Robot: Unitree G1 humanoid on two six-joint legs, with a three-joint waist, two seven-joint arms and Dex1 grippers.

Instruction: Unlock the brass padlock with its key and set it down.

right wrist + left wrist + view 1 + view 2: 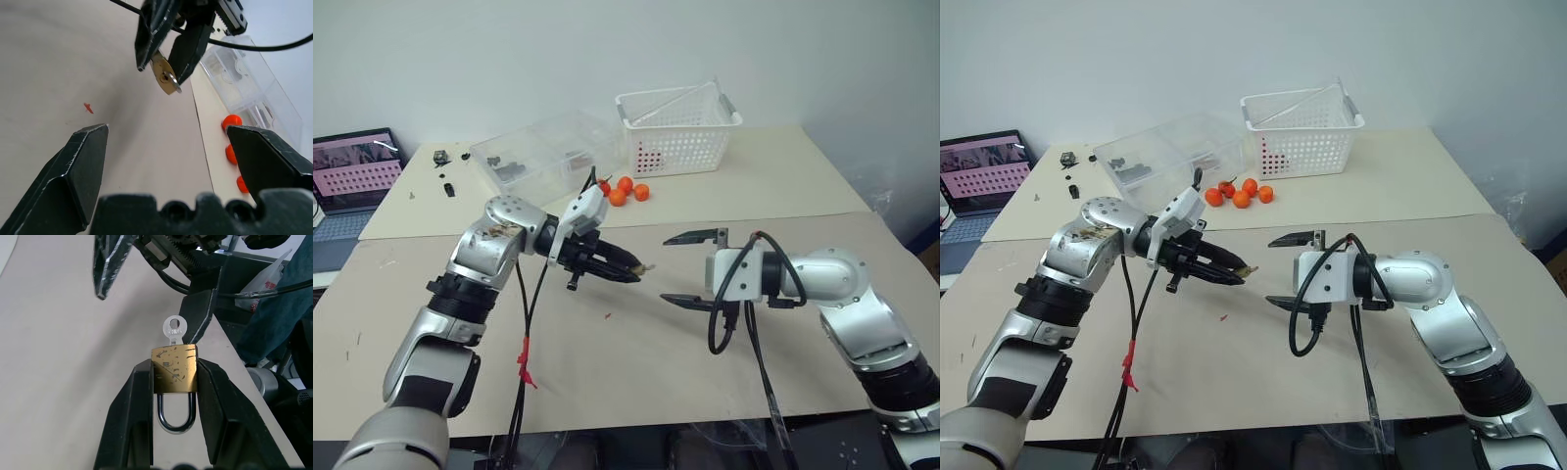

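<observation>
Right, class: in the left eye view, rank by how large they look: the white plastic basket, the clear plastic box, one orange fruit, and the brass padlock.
1. Clear plastic box and white plastic basket: too alike to separate.
2. Orange fruit.
3. Brass padlock, a speck at the left gripper tips.

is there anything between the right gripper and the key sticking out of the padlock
Nothing visible. The right gripper is open, facing the key in the brass padlock, which the left gripper holds above the table.

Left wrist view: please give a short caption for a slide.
Left claw grips the brass padlock, key inserted, above the table.
</observation>
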